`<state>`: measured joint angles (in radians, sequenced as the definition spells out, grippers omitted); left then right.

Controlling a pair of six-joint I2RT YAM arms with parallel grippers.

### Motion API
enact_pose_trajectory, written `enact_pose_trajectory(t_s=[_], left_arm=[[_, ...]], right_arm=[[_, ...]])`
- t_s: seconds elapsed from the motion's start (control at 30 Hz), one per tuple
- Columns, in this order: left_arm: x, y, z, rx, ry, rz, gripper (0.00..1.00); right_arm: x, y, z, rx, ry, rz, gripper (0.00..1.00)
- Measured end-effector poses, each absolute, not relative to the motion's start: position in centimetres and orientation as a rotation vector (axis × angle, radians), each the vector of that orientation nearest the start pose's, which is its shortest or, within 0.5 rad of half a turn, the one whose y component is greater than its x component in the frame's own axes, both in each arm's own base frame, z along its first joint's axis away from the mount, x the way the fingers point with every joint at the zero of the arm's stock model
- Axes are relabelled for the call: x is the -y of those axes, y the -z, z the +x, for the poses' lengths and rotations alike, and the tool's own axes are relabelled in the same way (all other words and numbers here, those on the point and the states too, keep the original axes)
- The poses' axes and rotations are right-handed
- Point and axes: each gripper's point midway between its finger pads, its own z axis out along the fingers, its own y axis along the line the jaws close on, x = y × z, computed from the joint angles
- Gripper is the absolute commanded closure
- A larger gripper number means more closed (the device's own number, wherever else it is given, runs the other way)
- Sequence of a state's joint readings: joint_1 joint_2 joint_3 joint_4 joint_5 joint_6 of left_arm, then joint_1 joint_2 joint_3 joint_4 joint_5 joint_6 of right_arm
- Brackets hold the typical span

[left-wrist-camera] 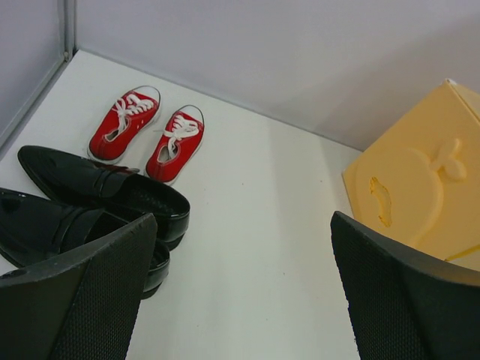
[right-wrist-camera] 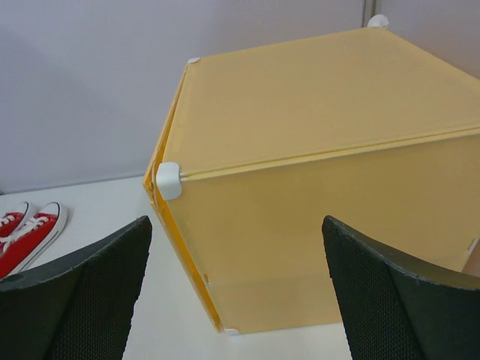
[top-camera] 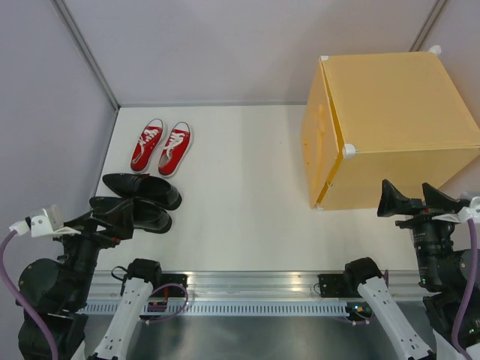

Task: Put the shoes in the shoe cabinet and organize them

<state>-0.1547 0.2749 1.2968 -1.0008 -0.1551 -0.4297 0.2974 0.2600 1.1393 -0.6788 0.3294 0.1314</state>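
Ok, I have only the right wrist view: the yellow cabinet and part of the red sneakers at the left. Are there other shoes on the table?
Observer: Yes, a pair of black dress shoes lies side by side, nearer to the arms than the red sneakers.
Operator: Is the cabinet door open?
Observer: It looks shut or nearly so. The cabinet door, embossed with an apple shape, faces the shoes.
Operator: And the left gripper?
Observer: The left gripper is open and empty, held high above the table.
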Motion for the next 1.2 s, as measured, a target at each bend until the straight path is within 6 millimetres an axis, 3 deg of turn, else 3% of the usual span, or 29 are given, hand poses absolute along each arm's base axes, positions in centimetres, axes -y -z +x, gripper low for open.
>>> enact_pose_trajectory(t_s=[0.17,0.5,0.73,0.87,1.2], left_arm=[[1.6,-36.9,11.6,-1.629,0.356,-0.309,0.00],[5.6,-29.0,17.2,-1.909,0.453,-0.204,0.00],[6.9,-24.0,19.0,-1.996,0.492,-0.161,0.00],[7.2,-23.1,18.8,-1.966,0.509,-0.145,0.00],[7.4,-24.8,19.0,-1.876,0.533,-0.119,0.00]], right_arm=[[0.1,-40.9,15.0,-1.471,-0.128,0.100,0.02],[-3.6,-40.4,20.9,-1.689,-0.171,0.010,0.02],[-5.4,-38.5,23.7,-1.816,-0.202,-0.022,0.02],[-6.0,-38.6,24.2,-1.831,-0.228,-0.021,0.03],[-7.0,-41.6,24.2,-1.776,-0.296,-0.036,0.04]])
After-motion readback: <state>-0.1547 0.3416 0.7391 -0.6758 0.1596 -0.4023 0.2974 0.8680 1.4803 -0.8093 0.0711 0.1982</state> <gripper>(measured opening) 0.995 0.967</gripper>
